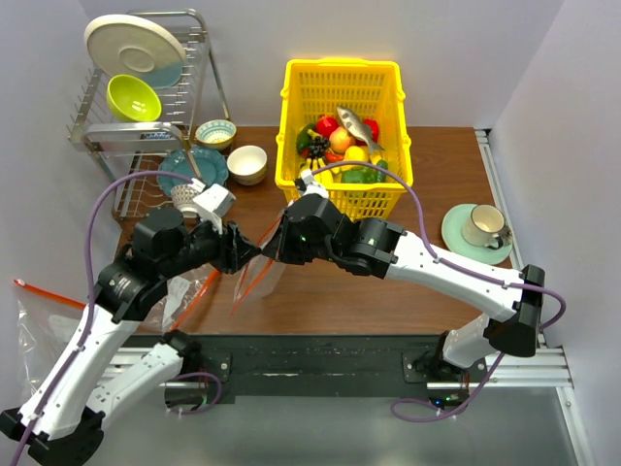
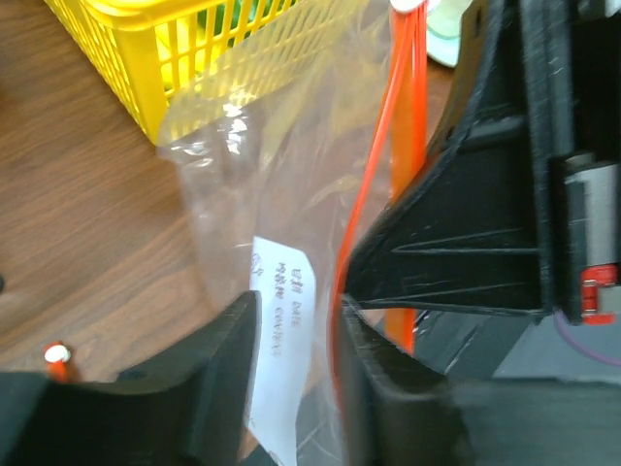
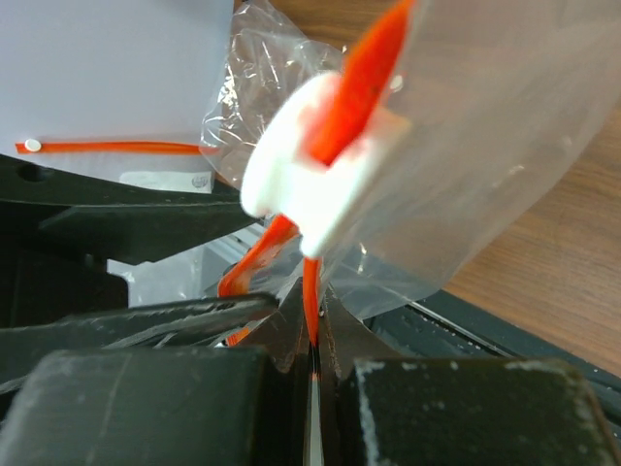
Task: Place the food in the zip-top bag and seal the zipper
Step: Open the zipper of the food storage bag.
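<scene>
The clear zip-top bag (image 1: 260, 277) hangs between my two grippers above the table's near middle. My right gripper (image 1: 273, 247) is shut on the orange-red zipper (image 3: 310, 291), just below its white slider (image 3: 310, 184). My left gripper (image 1: 240, 255) is open. Its fingers (image 2: 218, 379) straddle the bag (image 2: 281, 194), with the white label (image 2: 281, 349) between them and the zipper (image 2: 364, 223) next to the right finger. The food (image 1: 346, 148) lies in the yellow basket (image 1: 342, 80), with a yellow fruit (image 1: 356, 153) and a green vegetable piece (image 1: 359, 176) visible.
A dish rack (image 1: 146, 87) with a plate and a green bowl stands at the back left, with bowls (image 1: 246, 161) beside it. A cup on a green saucer (image 1: 479, 231) sits at the right. A second clear bag (image 1: 39, 311) lies at the far left.
</scene>
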Tool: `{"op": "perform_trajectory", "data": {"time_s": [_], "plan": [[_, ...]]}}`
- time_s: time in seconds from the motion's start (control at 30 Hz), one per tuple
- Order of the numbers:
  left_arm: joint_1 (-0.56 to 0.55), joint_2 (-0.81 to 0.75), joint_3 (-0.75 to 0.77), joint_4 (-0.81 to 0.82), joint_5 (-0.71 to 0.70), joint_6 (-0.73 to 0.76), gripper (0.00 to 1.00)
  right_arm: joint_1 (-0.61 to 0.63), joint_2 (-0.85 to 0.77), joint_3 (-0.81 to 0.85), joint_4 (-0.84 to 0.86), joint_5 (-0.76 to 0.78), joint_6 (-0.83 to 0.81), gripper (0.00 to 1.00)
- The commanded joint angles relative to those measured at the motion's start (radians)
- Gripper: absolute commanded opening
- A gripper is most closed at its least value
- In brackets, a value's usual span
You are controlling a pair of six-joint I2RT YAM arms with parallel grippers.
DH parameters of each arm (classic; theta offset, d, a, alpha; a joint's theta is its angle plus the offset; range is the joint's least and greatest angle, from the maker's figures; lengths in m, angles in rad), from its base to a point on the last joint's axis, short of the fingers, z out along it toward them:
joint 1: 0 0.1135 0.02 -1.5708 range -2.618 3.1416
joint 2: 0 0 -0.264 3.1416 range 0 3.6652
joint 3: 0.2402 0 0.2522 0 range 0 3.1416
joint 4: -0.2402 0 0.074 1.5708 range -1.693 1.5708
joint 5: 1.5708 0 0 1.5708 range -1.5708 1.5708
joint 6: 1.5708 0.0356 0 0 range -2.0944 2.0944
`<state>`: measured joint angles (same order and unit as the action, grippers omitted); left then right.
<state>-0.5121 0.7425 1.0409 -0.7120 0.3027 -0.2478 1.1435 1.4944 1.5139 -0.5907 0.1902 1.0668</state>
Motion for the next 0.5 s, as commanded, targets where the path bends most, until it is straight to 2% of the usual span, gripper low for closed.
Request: {"op": "perform_trajectory", "data": {"time_s": [0.0,0.03,0.1,0.13,0.33,0.47], "plan": [[-0.002,0.009,-0.013,0.043,0.018,0.034,0.34,-0.008,-0.008,0.011,0.025,0.002,0.013,0.0],[-0.002,0.011,-0.013,0.046,0.021,0.042,0.24,-0.011,-0.01,0.006,0.022,0.003,0.012,0.0],[-0.002,0.011,-0.001,0.042,-0.011,0.062,0.12,-0.014,-0.013,-0.007,0.016,0.009,0.006,0.0],[0.0,0.012,0.005,0.03,-0.031,0.067,0.01,-0.018,-0.019,-0.018,0.012,0.017,0.005,0.0],[-0.002,0.06,0.094,-0.058,-0.145,0.084,0.0,-0.045,-0.037,-0.132,0.103,-0.026,0.002,0.0],[-0.002,0.092,0.169,-0.116,-0.24,0.074,0.0,-0.053,0.045,-0.127,0.235,-0.176,-0.054,0.0]]}}
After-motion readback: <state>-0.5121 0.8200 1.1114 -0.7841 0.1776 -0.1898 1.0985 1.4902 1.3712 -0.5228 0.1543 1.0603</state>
